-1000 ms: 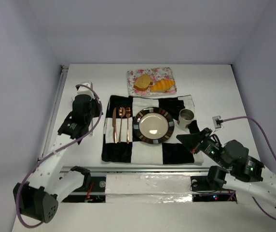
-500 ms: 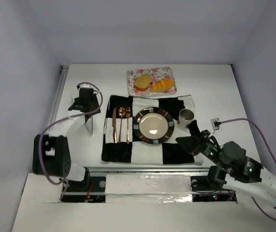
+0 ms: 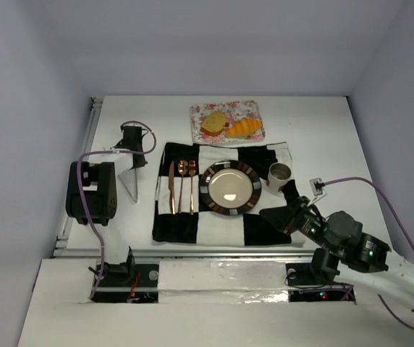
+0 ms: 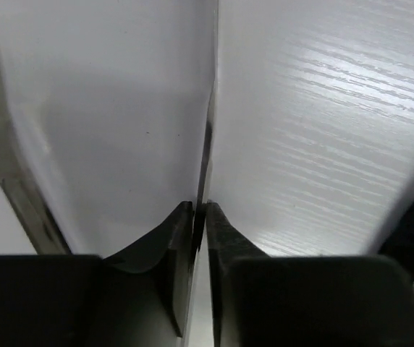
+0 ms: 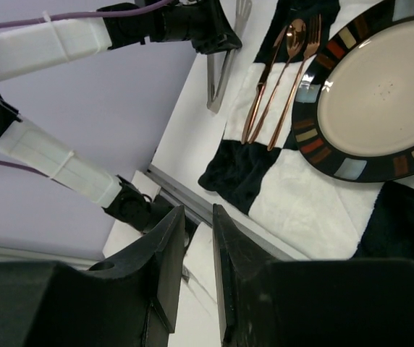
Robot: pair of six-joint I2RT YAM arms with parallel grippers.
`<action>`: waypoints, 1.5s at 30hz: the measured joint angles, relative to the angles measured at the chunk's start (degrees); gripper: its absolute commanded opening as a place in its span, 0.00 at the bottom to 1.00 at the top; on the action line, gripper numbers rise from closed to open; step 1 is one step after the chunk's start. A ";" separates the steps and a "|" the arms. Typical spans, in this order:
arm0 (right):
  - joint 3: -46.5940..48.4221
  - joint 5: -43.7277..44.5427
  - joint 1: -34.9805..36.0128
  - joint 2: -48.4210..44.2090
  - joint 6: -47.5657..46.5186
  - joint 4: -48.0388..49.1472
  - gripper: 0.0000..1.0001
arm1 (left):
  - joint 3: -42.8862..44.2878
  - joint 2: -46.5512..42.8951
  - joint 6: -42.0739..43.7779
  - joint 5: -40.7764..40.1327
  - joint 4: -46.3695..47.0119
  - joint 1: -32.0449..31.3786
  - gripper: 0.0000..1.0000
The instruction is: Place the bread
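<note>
Right now the bread (image 3: pixel 227 126) sits on a floral tray (image 3: pixel 201 108) just beyond the plate's (image 3: pixel 207 189) far rim. The slice (image 3: pixel 213 123) is on the left and the croissant (image 3: pixel 244 128) touches it on the right, its long axis running roughly left to right. Well left of the plate, the left gripper (image 4: pixel 199 211) is pinched to a slit on what look like silver tongs (image 5: pixel 217 78). Off the plate's near-right edge, the right gripper (image 5: pixel 198 213) stands a crack apart, empty. The bread lies rightward and slightly farther from the tongs, so the left arm looks better placed.
</note>
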 measured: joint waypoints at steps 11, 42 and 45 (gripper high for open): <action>-0.07 -2.14 0.00 9.22 -0.11 5.77 0.65 | 0.31 -6.03 -0.76 2.19 0.83 0.28 0.00; 23.17 -21.55 -0.44 66.84 -2.32 49.90 1.00 | -38.60 -60.76 -61.81 61.72 69.99 -1.11 0.00; 24.30 -24.65 -0.59 70.66 -1.20 53.27 0.93 | -39.50 -60.39 -66.18 62.47 72.65 -1.09 0.00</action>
